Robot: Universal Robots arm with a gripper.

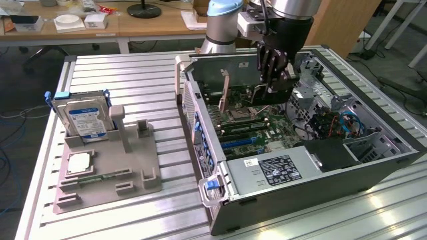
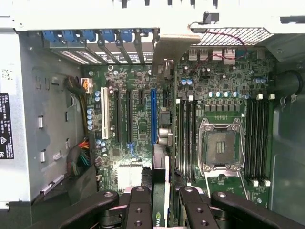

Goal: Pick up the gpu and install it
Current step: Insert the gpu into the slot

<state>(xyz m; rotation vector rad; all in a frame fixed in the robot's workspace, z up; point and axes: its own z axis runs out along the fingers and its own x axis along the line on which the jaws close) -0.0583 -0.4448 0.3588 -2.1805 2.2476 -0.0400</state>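
- A ribbed silver aluminium worktop (image 1: 133,80) carried an open dark-grey computer case (image 1: 300,197). In the exterior view, a moulded grey parts tray (image 1: 137,172) lay at the case's nine o'clock.
- A silver hard drive with a blue-white label (image 1: 83,120) stood upright in that tray.
- The black tool (image 1: 275,84) hung inside the case, its fingers closed partway and clamping the gpu (image 2: 160,186), a thin dark card seen edge-on over the green motherboard (image 2: 138,143), near a long blue slot (image 2: 153,119).
- Pale wooden desks (image 1: 153,25) bearing white boxes (image 1: 70,22) stood at twelve o'clock beyond the worktop.
- Cables (image 1: 13,114) trailed over the dark floor (image 1: 27,75).
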